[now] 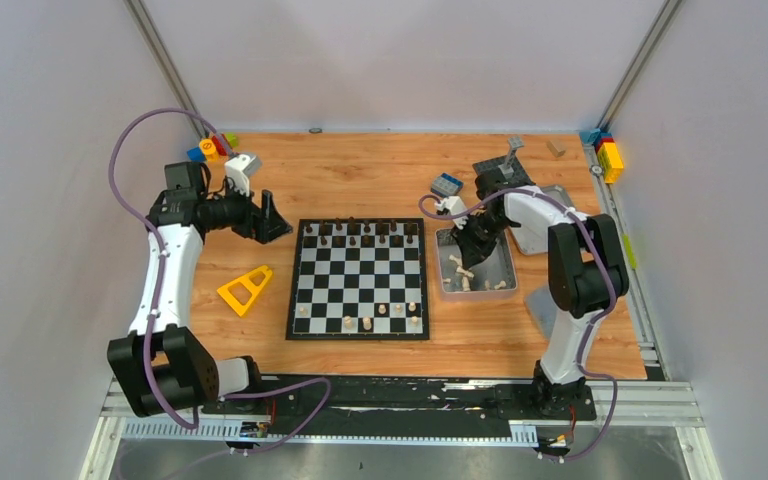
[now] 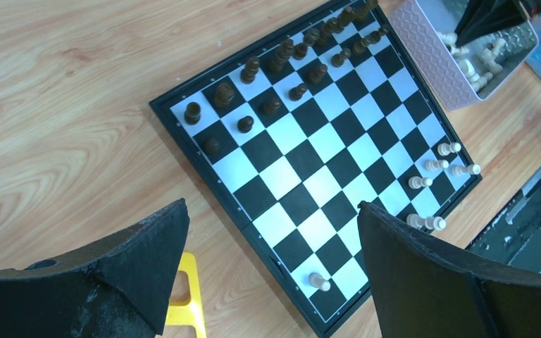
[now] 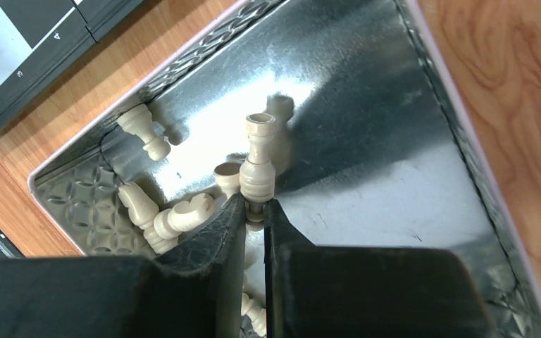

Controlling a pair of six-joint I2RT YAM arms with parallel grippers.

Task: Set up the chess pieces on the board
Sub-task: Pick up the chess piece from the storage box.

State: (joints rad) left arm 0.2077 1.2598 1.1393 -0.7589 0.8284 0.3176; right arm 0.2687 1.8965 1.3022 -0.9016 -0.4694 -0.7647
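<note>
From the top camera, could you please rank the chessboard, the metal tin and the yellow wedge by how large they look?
Largest to smallest:
1. chessboard
2. metal tin
3. yellow wedge
No two look close in size.

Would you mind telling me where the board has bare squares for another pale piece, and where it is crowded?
The board is bare in its middle rows, between the dark pieces at the far edge and the pale pieces at the near edge. Near-left squares are mostly free. Crowded: the far two rows, the near-right corner, the tin around the right hand.
</note>
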